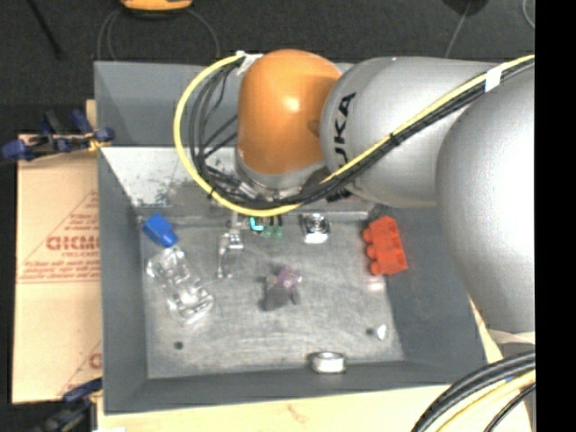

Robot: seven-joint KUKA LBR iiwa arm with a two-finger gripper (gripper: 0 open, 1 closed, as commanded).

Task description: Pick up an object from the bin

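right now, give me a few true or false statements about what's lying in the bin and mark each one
1. A red block lies at the right side of the bin. True.
2. The blue piece sits on top of the red block. False: it lies at the left, far from the block, beside the clear plastic piece.
3. A silver ring lies by the bin's lower wall in the view. True.
4. The small purple thing touches the silver ring. False: it lies mid-floor, apart from the ring.
5. The clear plastic piece lies in the left half of the floor. True.
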